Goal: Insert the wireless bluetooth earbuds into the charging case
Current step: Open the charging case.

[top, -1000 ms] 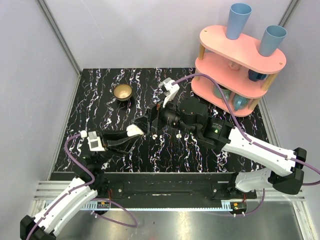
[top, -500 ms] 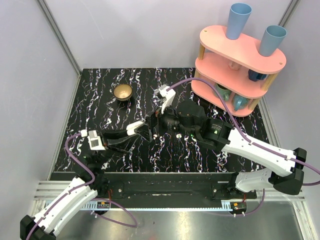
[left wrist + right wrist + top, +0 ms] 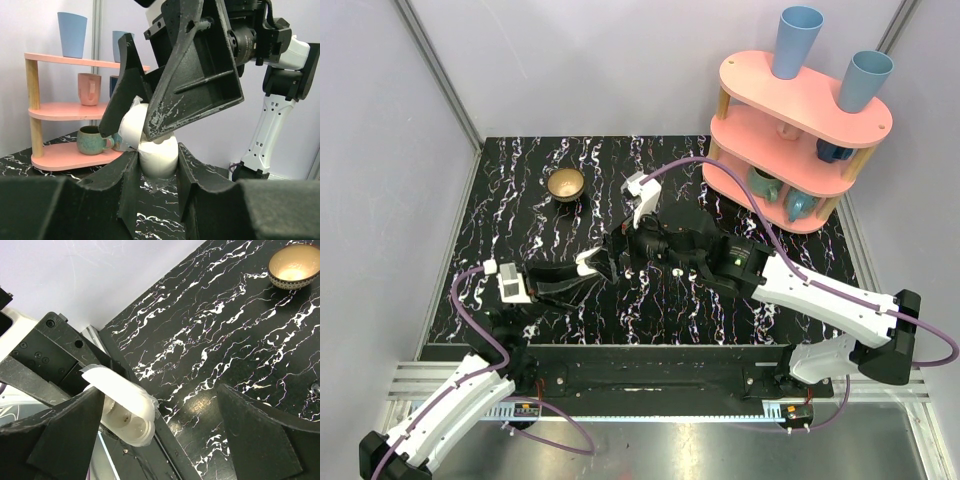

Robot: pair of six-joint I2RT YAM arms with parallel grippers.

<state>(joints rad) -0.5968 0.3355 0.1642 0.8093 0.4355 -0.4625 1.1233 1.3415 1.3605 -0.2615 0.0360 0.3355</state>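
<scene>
Black marble tabletop (image 3: pixel 520 200), white-veined. Near edge: left gripper (image 3: pixel 157 150) pinching charging case (image 3: pixel 159 160) between both fingers, case raised off surface, lid hinged open (inner socket shows in right wrist view). Right gripper (image 3: pixel 160 432) just above case, jaws spread wide, one finger on each side of lid, contact unclear. Farther back: brass bowl (image 3: pixel 565 184); pink shelf (image 3: pixel 800 110) with cups, far right.

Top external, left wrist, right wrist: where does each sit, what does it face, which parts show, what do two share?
Top external: above, behind bases, facing table; left arm, right arm.
Left wrist: level, facing pink shelf; left pincer gripping charging case.
Right wrist: above, facing table, brass bowl; right pincer open.
Shared: charging case.
</scene>
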